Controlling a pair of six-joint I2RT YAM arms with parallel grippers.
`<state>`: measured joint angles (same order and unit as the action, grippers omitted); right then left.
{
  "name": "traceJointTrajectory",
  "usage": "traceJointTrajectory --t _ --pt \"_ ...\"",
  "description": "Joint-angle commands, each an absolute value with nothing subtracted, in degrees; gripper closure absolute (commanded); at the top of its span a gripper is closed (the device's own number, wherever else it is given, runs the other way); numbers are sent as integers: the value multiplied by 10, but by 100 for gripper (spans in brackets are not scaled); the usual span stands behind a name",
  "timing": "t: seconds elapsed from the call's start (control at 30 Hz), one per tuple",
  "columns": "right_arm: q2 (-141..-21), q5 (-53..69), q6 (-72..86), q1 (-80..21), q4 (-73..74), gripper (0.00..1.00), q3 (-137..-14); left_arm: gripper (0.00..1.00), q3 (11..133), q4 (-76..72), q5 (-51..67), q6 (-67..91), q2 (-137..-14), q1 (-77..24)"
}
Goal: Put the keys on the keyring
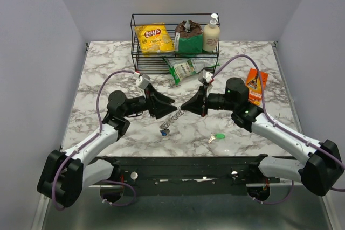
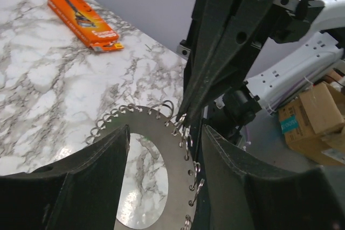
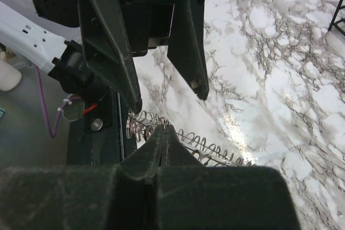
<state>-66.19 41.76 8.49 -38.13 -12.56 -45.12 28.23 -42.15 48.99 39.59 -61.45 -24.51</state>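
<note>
The keyring, a silvery loop edged with coiled wire, hangs between the two grippers above the table's middle. My right gripper is shut on its coil, its tips pinching the wire. Facing it, my left gripper is open, its fingers standing either side of the keyring without clamping it. A blue key hangs at the loop's low end. On the marble to the right lies a green key. No red key shows.
A black wire basket at the back holds a yellow chips bag, a dark-and-green pack and a cream bottle. A green-white packet leans in front. An orange box lies right.
</note>
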Motion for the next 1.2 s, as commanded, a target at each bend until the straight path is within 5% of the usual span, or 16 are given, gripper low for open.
traceJointTrajectory --t 0.0,0.3,0.57,0.83,1.17 --pt "-650 440 95 -379 -169 99 -451 38 275 -521 558 425 -636 -261" --pt "-645 439 96 -379 -168 99 -450 59 286 -496 552 403 -641 -275" --pt "-644 450 96 -379 -167 99 -450 59 295 -463 539 384 -641 -281" --pt "-649 457 98 -379 -166 99 -450 76 295 -466 534 381 -637 -282" --pt "-642 464 99 -379 -167 99 -441 62 294 -475 525 386 -625 -282"
